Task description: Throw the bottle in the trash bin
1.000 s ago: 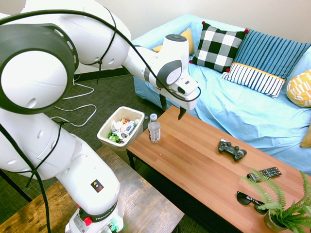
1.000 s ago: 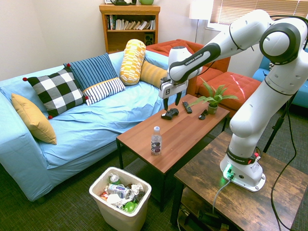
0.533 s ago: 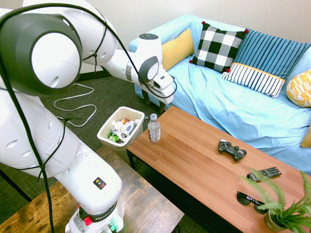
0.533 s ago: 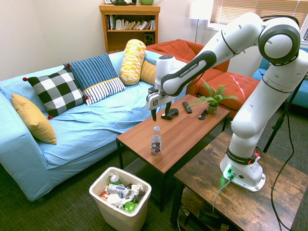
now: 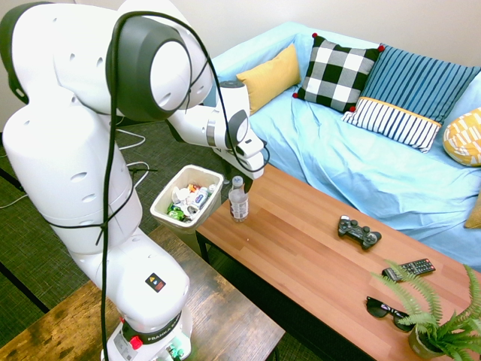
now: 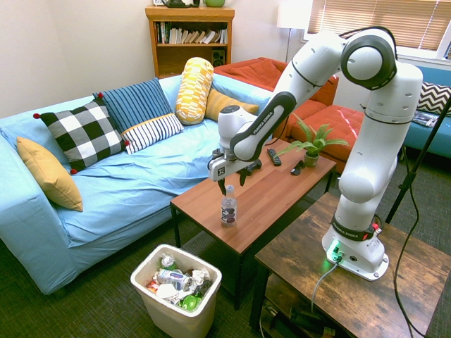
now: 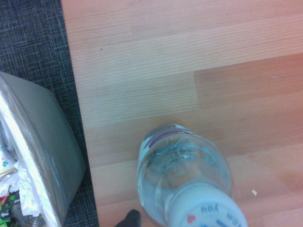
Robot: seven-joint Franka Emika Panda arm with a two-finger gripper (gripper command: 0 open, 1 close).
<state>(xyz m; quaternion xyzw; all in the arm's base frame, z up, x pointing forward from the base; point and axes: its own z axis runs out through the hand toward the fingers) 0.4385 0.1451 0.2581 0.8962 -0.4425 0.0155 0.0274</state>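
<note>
- Small cream-white rectangular plastic trash bin, full of rubbish, sits on the floor beside the table's end.
- Small clear plastic water bottle stands upright near that table end.
- The gripper, jaws spread and empty, has dropped from mid-table to just above the cap; grasp likely next.

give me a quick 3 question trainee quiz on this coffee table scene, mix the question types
1. True or false: the bottle stands upright on the coffee table.
2. Multiple choice: where is the trash bin? A) on the sofa B) on the floor off the table's end nearest the bottle C) on the table beside the plant
3. Fill in: the claw is right above the bottle with its jaws ____.

Key
1. True; its white cap is on top.
2. B; it already holds rubbish.
3. Open; nothing is gripped.
</note>
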